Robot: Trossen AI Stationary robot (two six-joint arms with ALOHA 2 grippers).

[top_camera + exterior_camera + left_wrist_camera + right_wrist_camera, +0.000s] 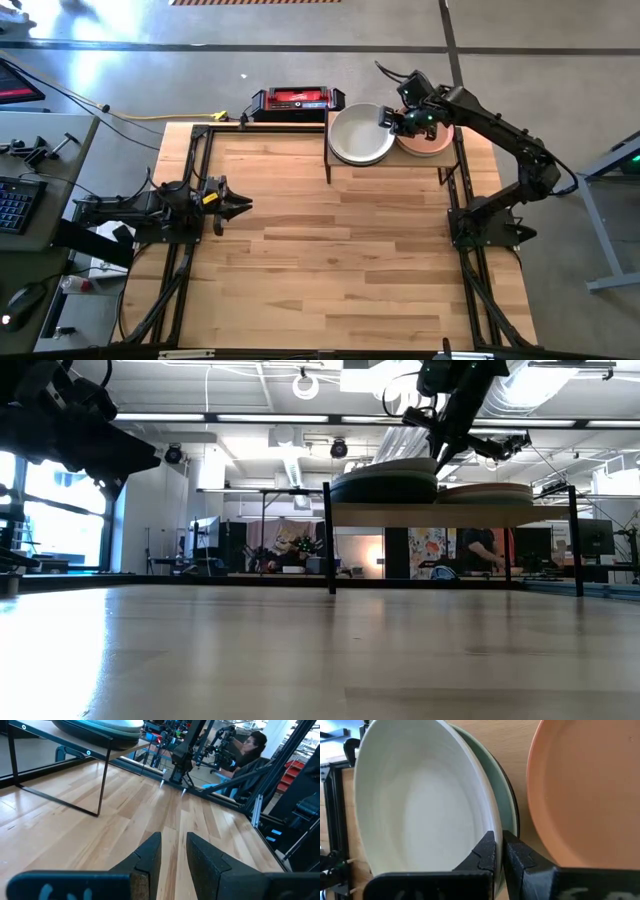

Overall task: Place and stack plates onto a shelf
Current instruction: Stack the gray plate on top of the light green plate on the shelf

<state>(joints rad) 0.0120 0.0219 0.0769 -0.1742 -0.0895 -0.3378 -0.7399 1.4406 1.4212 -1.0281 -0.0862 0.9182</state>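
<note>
Matte off-white plate [415, 805] and salmon plate [590, 790] on a smooth light-wood shelf [392, 166].

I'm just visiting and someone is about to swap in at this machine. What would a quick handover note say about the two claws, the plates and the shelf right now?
Right gripper: shut on the rim of the top white plate, over the shelf between the two stacks.
Left gripper: slightly open, empty, waiting at the table's left edge.
Plates: white-topped stack on the shelf's left half, with a light green plate and a dark one under it; salmon-topped stack on the right half.
Done: every plate in view is on the shelf; none lies on the table.
Left: apparently only letting go of the white plate and pulling the right arm back; the count per stack cannot be read.
</note>
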